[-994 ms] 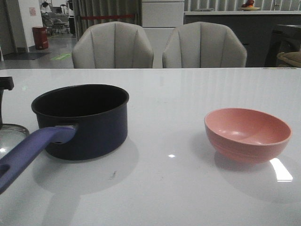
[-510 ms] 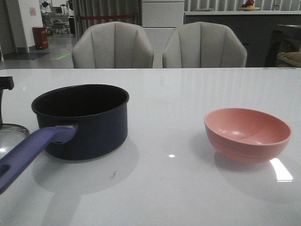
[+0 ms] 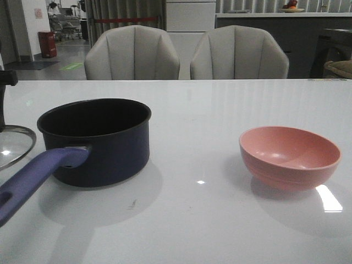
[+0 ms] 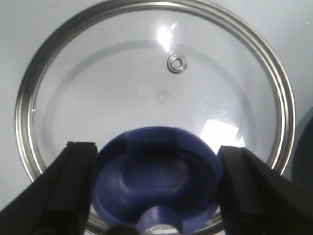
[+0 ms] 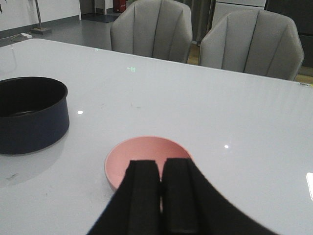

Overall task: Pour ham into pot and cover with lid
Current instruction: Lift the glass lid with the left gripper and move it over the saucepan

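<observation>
The pot (image 3: 96,142) stands upright, mouth up, its long purple handle (image 3: 34,179) running toward the camera and leftward. Just beyond that handle, the lid (image 4: 156,93), clear glass with a steel rim, hangs tilted off the surface (image 3: 198,209) at its left edge, the left tool (image 4: 155,196) clamped on its blue knob (image 4: 156,178). The right tool (image 5: 160,196), fingers pressed together, hovers on the near side of the pink bowl (image 3: 290,157); bare surface lies between bowl and pot.

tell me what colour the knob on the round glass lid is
Blue-purple; the round glass lid's knob shows best in the left wrist view.
</observation>
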Controlling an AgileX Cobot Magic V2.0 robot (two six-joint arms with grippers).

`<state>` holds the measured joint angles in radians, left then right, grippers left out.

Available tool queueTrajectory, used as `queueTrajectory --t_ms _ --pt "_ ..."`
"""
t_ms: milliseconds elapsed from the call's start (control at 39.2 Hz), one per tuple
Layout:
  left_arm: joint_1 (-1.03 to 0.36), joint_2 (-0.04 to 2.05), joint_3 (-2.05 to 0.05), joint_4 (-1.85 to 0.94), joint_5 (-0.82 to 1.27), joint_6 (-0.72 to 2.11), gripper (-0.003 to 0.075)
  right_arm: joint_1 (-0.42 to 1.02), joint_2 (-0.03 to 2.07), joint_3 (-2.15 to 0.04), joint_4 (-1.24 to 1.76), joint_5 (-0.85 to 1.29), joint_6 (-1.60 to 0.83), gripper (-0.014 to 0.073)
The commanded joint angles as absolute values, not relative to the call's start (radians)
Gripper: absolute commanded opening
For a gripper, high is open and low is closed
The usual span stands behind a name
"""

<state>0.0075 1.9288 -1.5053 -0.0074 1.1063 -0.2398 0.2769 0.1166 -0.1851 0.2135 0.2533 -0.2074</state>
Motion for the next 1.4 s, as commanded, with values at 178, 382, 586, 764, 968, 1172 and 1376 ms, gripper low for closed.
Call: queueTrajectory --t_ms 178,382,586,764,968,1172,1376 --pt "-0.002 1.83 -1.695 0.01 1.158 -0.169 0.0256 0.276 0.125 -0.212 0.22 0.168 -0.213 0.0168" --pt "-0.082 1.806 -1.822 0.008 1.212 -0.132 0.0256 0.276 0.125 -0.212 0.22 0.168 -0.213 0.0168" --pt "-0.231 1.806 -1.875 0.014 1.232 -0.087 0.0256 0.276 0.125 -0.212 0.22 0.168 -0.213 0.0168" --pt "-0.341 1.819 -1.879 0.023 1.258 -0.053 0.0256 0.276 0.125 -0.212 0.22 0.168 -0.213 0.0168" --pt "-0.382 1.863 -1.879 0.0 1.269 -0.053 0.0256 0.276 0.125 -0.212 0.22 0.168 -0.213 0.0168" --pt "-0.382 1.884 -1.858 -0.051 1.269 -0.053 0.026 0.276 0.125 -0.212 0.22 0.168 -0.213 0.0168" --pt "-0.382 1.884 -1.848 -0.076 1.269 -0.053 0.0261 0.276 0.125 -0.212 0.22 0.168 -0.213 0.0168"
